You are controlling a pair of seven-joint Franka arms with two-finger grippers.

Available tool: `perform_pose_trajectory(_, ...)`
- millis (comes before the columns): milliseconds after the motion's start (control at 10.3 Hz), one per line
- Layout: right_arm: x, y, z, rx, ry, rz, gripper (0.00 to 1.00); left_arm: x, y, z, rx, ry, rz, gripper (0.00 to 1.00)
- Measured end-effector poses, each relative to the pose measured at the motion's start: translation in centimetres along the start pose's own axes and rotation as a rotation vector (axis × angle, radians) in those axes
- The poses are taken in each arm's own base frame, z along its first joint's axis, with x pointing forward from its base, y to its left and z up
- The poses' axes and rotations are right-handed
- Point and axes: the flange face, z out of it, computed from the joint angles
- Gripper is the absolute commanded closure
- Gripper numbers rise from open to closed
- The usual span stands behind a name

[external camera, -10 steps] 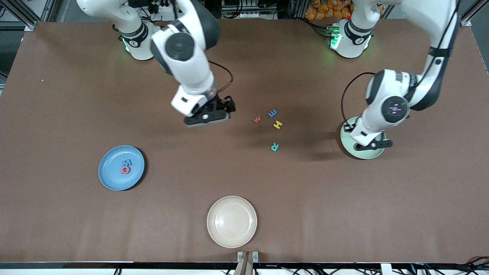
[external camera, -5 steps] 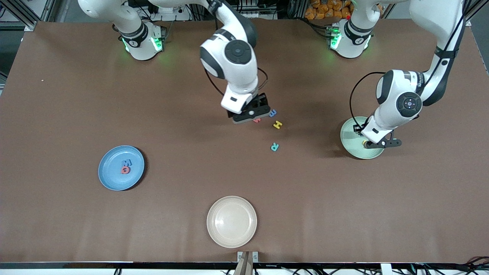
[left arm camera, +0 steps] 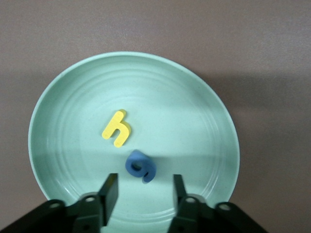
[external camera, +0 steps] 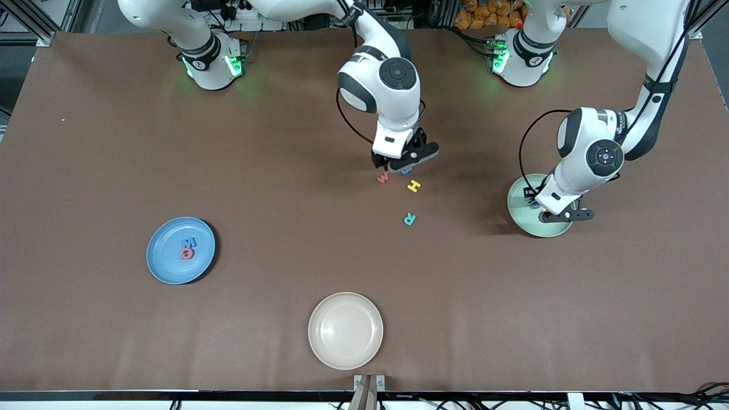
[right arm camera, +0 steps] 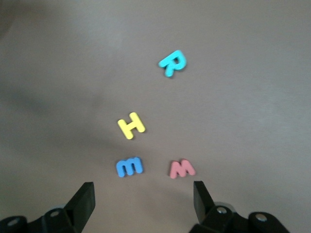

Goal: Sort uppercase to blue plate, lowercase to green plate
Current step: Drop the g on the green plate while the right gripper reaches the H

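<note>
Two lowercase letters now lie in the green plate (left arm camera: pixel 53 116) — our left gripper (left arm camera: pixel 142 190) just parted, dropping the blue one (left arm camera: pixel 141 166); right gripper (right arm camera: pixel 141 199), wide, has swung over the blue m (right arm camera: pixel 129 166).

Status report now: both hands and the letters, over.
Left hand open over green plate, yellow h and blue letter in it. Right hand open over four loose letters. Nothing in the way.

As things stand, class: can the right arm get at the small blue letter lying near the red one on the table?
Probably yes. The right gripper hangs open just above the blue letter, with the red letter beside it; the yellow H lies close by too, but nothing blocks the descent.
</note>
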Motion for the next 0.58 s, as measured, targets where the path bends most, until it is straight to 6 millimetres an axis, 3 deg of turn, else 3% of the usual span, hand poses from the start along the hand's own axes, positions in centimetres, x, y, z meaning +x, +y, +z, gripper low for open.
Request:
perform_pose_trajectory(97, -0.6, -0.9, 1.5, -0.002, 0.000, -0.022, 0.11, 0.0, 0.0, 0.0, -0.001, 0.003, -0.001, 0.04)
perform_pose_trajectory(195, -1.1, -1.5, 3.2, -0.010, -0.006, -0.050, 0.12, 0.2, -0.1, -0.2, -0.002, 0.009, -0.001, 0.00)
perform_pose_trajectory(585, -1.4, -1.3, 6.2, -0.025, -0.018, -0.126, 0.15, 0.9, -0.7, -2.4, -0.008, 0.058, -0.015, 0.00)
